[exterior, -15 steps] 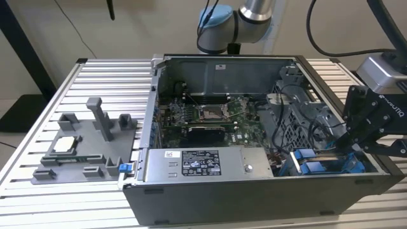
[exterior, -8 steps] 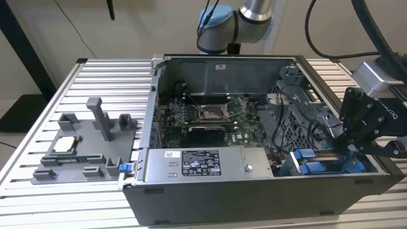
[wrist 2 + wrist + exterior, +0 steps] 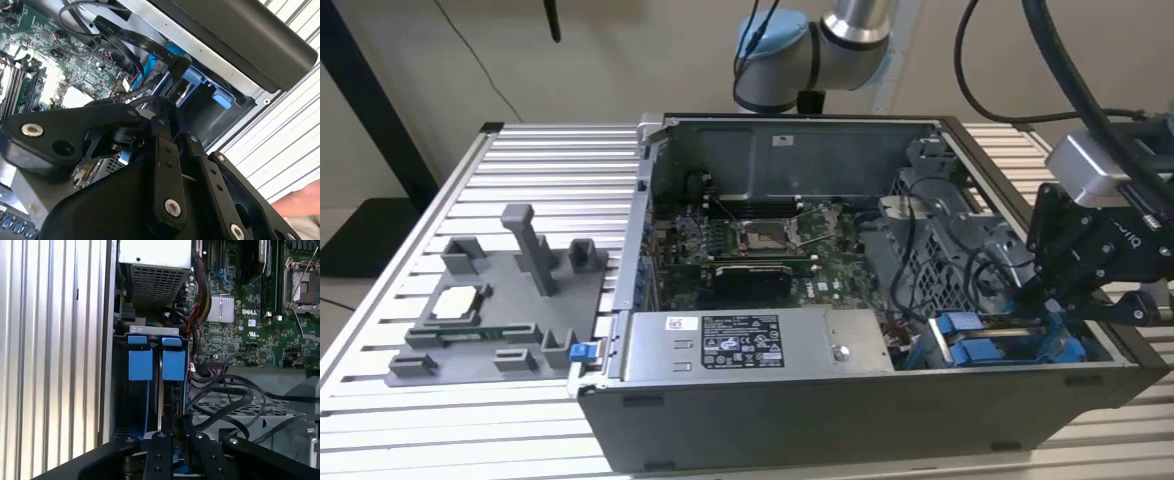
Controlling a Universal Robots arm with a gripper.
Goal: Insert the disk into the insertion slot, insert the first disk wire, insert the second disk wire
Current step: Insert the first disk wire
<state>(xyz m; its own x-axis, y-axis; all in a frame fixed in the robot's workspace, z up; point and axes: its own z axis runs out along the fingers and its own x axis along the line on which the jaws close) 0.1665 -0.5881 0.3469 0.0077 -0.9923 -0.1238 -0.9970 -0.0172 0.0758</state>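
Reaching down into the open case (image 3: 854, 410), we hang our jaws, closed, over the blue-framed disk (image 3: 173, 365) seated in the insertion slot (image 3: 150, 330), presumably to work the loose black wires (image 3: 225, 395) beside it.

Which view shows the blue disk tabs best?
First wrist view: both blue disk tabs face it squarely. The exterior view sees them obliquely; the second wrist view catches blue edges behind cables.
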